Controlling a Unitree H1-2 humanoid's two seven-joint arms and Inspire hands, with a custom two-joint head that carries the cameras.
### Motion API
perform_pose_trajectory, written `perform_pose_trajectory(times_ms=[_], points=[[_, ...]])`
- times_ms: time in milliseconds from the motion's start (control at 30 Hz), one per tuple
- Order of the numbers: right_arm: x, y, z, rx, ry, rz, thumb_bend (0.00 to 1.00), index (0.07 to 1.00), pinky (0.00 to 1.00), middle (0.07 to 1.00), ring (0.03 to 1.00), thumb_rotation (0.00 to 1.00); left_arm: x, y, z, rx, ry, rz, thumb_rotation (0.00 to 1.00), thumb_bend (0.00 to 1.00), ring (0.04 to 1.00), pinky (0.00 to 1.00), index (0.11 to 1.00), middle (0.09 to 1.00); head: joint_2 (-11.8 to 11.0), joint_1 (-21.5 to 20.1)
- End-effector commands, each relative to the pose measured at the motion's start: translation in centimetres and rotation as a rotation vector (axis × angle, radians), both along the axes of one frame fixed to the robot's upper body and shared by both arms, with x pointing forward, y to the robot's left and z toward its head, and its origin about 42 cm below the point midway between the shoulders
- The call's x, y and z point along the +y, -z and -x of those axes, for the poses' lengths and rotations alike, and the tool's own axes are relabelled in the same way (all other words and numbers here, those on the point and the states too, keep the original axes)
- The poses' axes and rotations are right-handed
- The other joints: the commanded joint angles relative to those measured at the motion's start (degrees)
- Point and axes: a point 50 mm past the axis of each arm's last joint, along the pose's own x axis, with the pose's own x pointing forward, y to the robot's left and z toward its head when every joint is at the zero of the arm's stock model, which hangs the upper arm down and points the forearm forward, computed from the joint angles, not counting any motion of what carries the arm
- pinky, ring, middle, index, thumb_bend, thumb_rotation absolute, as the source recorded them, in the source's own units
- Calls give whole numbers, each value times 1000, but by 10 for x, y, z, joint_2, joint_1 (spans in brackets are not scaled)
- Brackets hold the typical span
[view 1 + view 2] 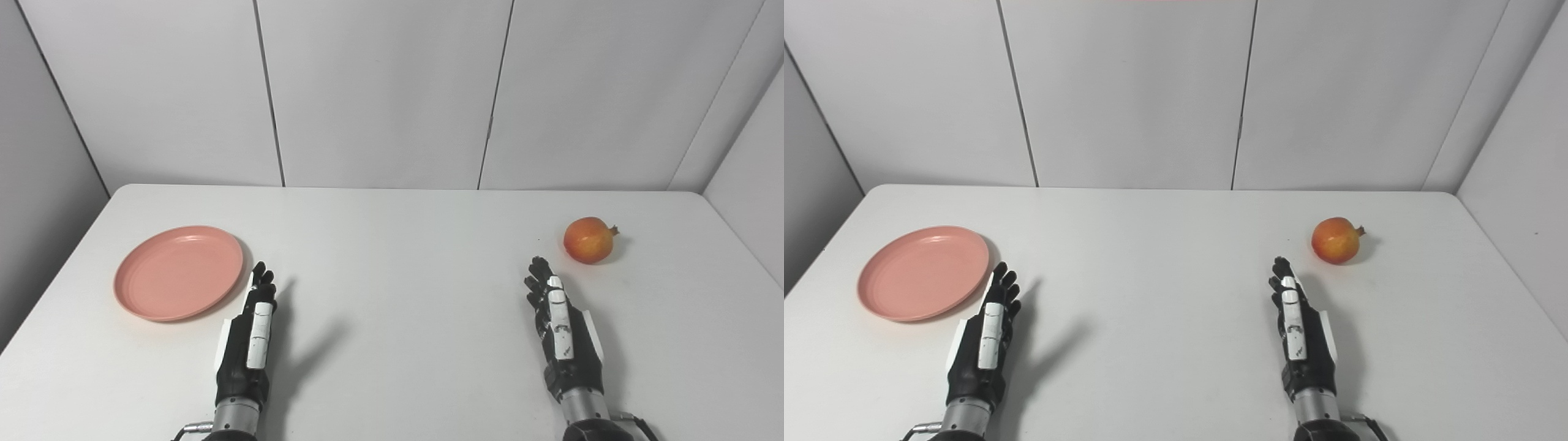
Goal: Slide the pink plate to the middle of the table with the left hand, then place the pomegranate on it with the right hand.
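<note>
1. fingers (262,277) of the left hand (248,343) extended, slightly apart, empty; right hand (560,331) likewise released.
2. pink plate (178,272) lies flat just left of the left fingertips, not touching; slide not yet begun.
3. next move, judged: left hand contacts the plate rim, pushes right toward table (398,257) centre.
4. pomegranate (588,240), orange-red, crown pointing right, sits just beyond the right fingertips.

The round, shallow pink plate (178,272) lies flat and bare just left of the left hand (251,340), close beside its fingertips. The reddish-orange pomegranate (588,240) sits just beyond and right of the right hand (563,334), its crown pointing right.
</note>
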Motion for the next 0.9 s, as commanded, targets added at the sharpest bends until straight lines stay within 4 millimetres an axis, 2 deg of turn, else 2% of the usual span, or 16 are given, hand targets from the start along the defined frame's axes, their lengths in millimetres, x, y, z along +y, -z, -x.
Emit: perform_pose_trajectory(times_ms=[0,300,433,600,700,733,767,867], points=[[-2,1,3,9,12,-11,666,921,1000,950,952,1000,-4,-2,-1,-8,4,19,983,805,1000,1000,1000,993,-2,0],[-5,4,1,11,10,-10,643,927,1000,950,956,1000,-7,2,-2,-7,1,11,995,803,1000,1000,1000,986,-11,10],[-11,10,-1,12,5,-8,624,928,1000,949,957,1000,-13,6,-4,-6,2,14,989,797,1000,1000,1000,985,-31,42],[-19,15,-3,14,3,-11,637,933,1000,956,961,1000,-22,10,-5,-3,-5,28,965,807,1000,1000,1000,982,-45,66],[-26,20,-4,9,-3,-12,637,941,1000,963,969,1000,-29,14,-6,-4,-8,24,966,791,1000,1000,1000,982,-63,100],[-28,21,-4,8,-5,-12,635,942,1000,964,970,1000,-31,15,-6,-5,-7,21,968,787,1000,1000,1000,982,-63,100],[-31,23,-5,8,-8,-11,634,943,1000,965,971,1000,-34,17,-6,-6,-6,18,970,785,1000,1000,1000,983,-73,119],[-39,28,-6,8,-12,-8,632,951,1000,972,976,1000,-41,21,-6,-5,-6,22,968,798,1000,1000,1000,985,-85,134]])
